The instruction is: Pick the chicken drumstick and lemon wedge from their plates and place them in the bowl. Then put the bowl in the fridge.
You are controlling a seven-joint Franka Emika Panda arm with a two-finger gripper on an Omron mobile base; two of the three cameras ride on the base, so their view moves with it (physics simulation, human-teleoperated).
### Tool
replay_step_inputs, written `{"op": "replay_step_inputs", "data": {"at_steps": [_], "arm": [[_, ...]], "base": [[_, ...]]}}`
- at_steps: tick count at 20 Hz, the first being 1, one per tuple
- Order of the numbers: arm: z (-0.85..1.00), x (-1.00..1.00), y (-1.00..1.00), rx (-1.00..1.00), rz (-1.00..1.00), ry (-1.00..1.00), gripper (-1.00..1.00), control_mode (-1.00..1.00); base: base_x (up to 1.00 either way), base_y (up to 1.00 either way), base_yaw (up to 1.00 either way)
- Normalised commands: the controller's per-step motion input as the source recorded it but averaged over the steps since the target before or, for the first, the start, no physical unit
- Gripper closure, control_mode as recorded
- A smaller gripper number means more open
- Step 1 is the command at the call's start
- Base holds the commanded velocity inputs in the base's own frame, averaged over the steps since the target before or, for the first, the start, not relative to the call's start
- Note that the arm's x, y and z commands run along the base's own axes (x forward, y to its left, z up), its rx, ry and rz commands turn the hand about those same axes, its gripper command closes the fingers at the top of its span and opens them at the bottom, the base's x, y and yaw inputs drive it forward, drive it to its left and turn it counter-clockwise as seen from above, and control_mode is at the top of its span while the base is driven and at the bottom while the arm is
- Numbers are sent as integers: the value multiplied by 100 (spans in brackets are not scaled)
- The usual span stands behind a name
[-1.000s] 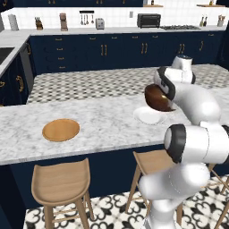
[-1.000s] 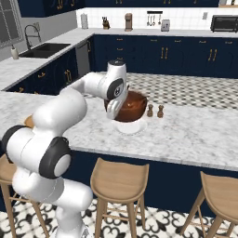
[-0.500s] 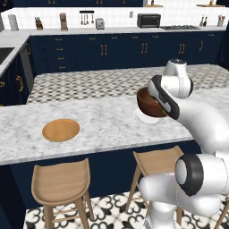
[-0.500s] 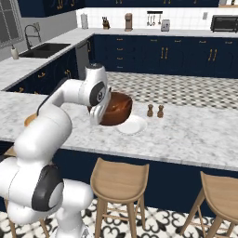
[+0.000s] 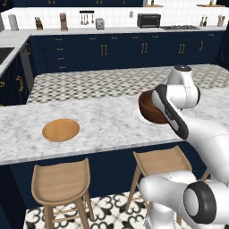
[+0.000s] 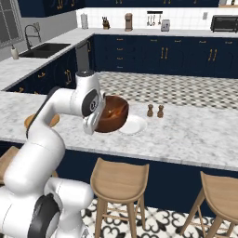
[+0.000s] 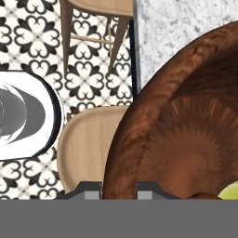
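Observation:
My gripper (image 7: 118, 189) is shut on the rim of the dark reddish-brown wooden bowl (image 7: 186, 121). The bowl (image 5: 151, 107) hangs tilted in the air over the marble counter's near edge. Its rim stands between the two finger tips. A bit of the yellow-green lemon wedge (image 7: 229, 191) shows inside it at the lower right. The chicken drumstick cannot be made out. The white plate (image 6: 135, 125) lies bare on the counter just behind the bowl (image 6: 113, 114). The tan wooden plate (image 5: 61, 129) lies bare at the counter's left. The fridge is out of view.
Two small shakers (image 6: 155, 111) stand on the counter to the right of the white plate. Wooden stools (image 5: 60, 179) (image 6: 120, 176) stand along the counter's front. One stool seat (image 7: 88, 148) and patterned floor lie below the bowl. Navy cabinets line the back wall.
The arm has swung the held bowl off the white plate, leftward and toward the counter's front edge. The grip stays shut. Plates and shakers have not moved.

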Motion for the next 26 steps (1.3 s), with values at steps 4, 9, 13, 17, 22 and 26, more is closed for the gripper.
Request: {"op": "replay_step_inputs", "data": {"at_steps": [4, 9, 13, 17, 22, 26], "arm": [[11, -14, 0, 0, 0, 0, 100, -100], [0, -7, 0, 0, 0, 0, 100, 100], [0, 0, 0, 0, 0, 0, 100, 100], [0, 0, 0, 0, 0, 0, 100, 100], [0, 0, 0, 0, 0, 0, 100, 100], [0, 0, 0, 0, 0, 0, 100, 100]], "base": [[0, 0, 0], [-9, -1, 0], [-94, -73, -2], [-48, -100, -8], [-13, -100, -7], [-1, -100, -3]]}}
